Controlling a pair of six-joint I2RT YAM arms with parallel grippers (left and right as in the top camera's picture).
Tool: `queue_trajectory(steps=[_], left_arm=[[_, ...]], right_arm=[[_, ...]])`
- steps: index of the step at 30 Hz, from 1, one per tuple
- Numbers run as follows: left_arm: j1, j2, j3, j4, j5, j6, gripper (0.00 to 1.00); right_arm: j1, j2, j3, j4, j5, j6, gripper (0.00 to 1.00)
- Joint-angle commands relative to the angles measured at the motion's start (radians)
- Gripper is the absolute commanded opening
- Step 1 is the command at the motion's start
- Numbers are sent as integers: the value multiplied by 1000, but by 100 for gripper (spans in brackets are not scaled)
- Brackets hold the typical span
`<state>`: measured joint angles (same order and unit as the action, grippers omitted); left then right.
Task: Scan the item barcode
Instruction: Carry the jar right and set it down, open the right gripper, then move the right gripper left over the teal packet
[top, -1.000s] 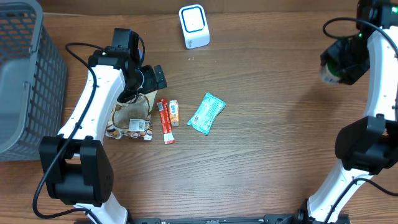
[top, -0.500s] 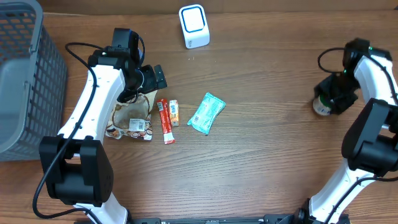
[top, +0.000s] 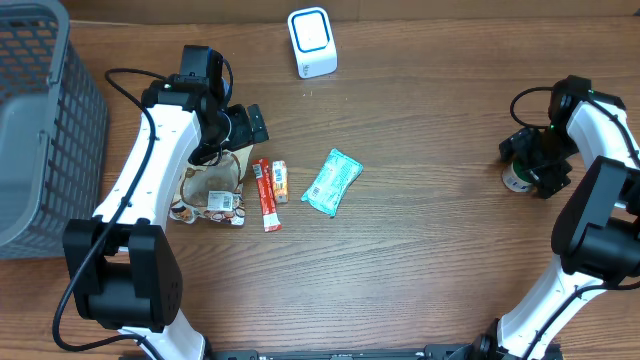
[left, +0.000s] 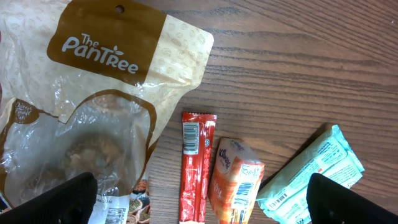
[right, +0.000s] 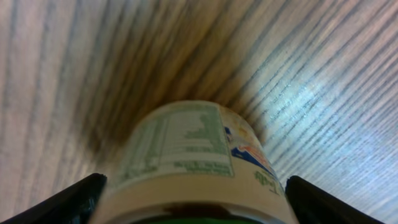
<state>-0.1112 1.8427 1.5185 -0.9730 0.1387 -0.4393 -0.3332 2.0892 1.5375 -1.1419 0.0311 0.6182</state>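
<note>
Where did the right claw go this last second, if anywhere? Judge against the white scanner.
Yes. In the overhead view the right claw has come down the picture, farther from the far-edge row of the white scanner, and slightly left.

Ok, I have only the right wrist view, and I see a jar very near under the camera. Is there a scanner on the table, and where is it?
Observer: Yes. The scanner stands at the far edge of the table, near the middle, well to the left of your jar.
Operator: And the left arm, what is it doing?
Observer: The left gripper hangs open by the top of a pouch and holds nothing.
Operator: Are there other items?
Observer: Beside the pouch lie a red stick, an orange pack and a teal pack.
</note>
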Motion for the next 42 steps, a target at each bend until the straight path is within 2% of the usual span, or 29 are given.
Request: queue_trajectory(steps=[1,7,11,15,21,27,39,42], left_arm=[[-1,-1,20,-1,8,-3,99],[-1,-1,20,-1,8,-3,100],[-1,-1,20,-1,8,-3,99],[-1,-1,20,-1,8,-3,100],[-1,-1,20,-1,8,-3,100],[-1,-1,20,-1,8,-3,100],[-1,-1,20,-1,8,-3,100],[-1,-1,20,-1,8,-3,100]], right_arm=[[-1,-13,74,-49,9,6,95],[2,-19,319,-237,2,-27,95],[30,-25,508,-366,-129,-187,93],[87,-34,574,-425,-251,-314,89],[246,-34,528,-415,-287,-317,83],[433,-34,430,-331,-288,-312,83],[731,-32,148,-31,-286,-247,84],[754,-32,104,36,-287,-244,84]])
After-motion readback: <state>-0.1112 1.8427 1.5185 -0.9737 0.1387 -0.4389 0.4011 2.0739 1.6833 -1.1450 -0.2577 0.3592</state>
